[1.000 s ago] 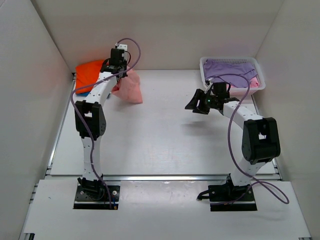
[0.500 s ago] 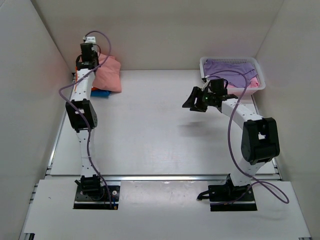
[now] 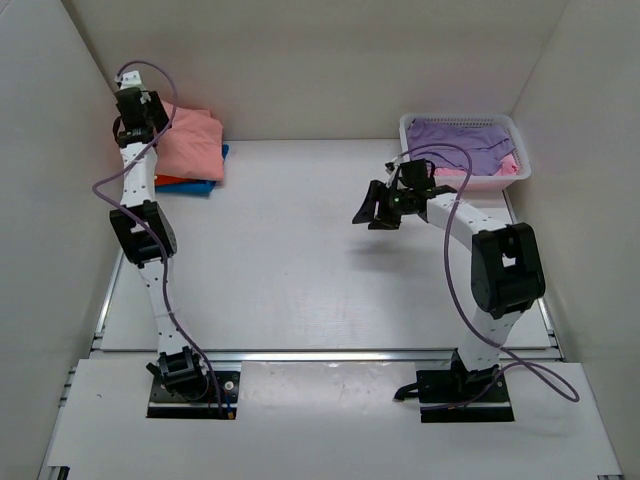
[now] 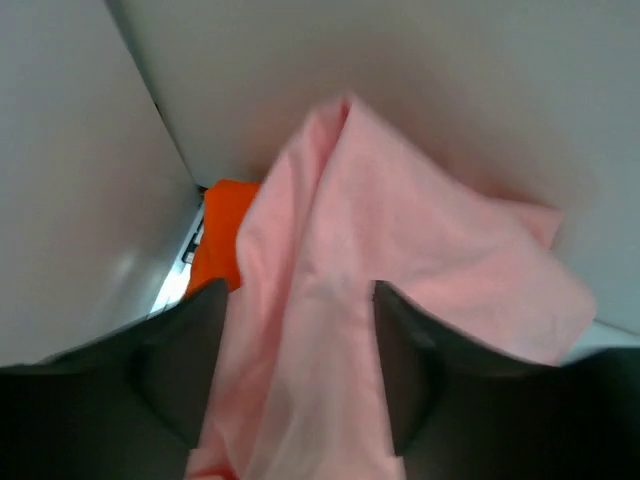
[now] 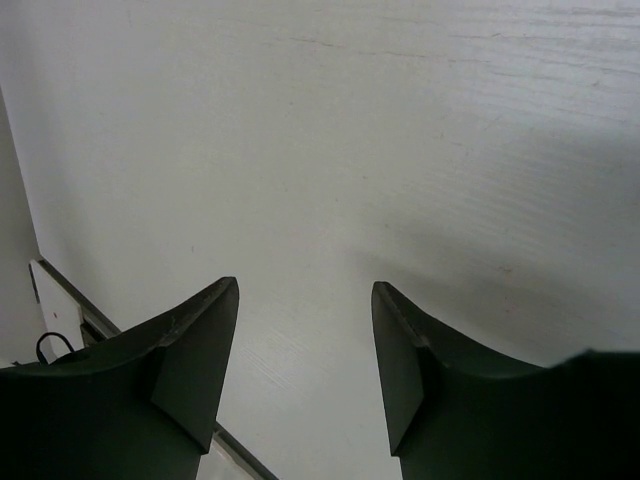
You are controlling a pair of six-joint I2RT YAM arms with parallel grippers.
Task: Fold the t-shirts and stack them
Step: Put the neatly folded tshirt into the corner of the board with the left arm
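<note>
A salmon-pink t-shirt [image 3: 192, 140] [image 4: 400, 260] lies bunched on a stack at the far left corner. Beneath it are a bright orange t-shirt [image 3: 166, 181] [image 4: 222, 225] and a blue one [image 3: 207, 187]. My left gripper [image 3: 148, 122] [image 4: 298, 300] hangs over that stack. Its fingers are spread, and pink cloth still fills the gap between them. My right gripper [image 3: 368, 215] [image 5: 305, 290] hovers open and empty over the bare table [image 5: 350, 150], left of the basket. A lavender-purple t-shirt [image 3: 460, 135] lies in the basket.
The white mesh basket [image 3: 522, 166] stands at the far right corner, with a bit of pink cloth [image 3: 508, 166] under the lavender shirt. White walls close in the left, back and right sides. A metal rail [image 3: 330, 354] runs along the near table edge.
My left arm swung the salmon-pink shirt left and back onto the orange and blue stack, and its fingers have spread apart. My right gripper drifted slightly left and stayed open.
</note>
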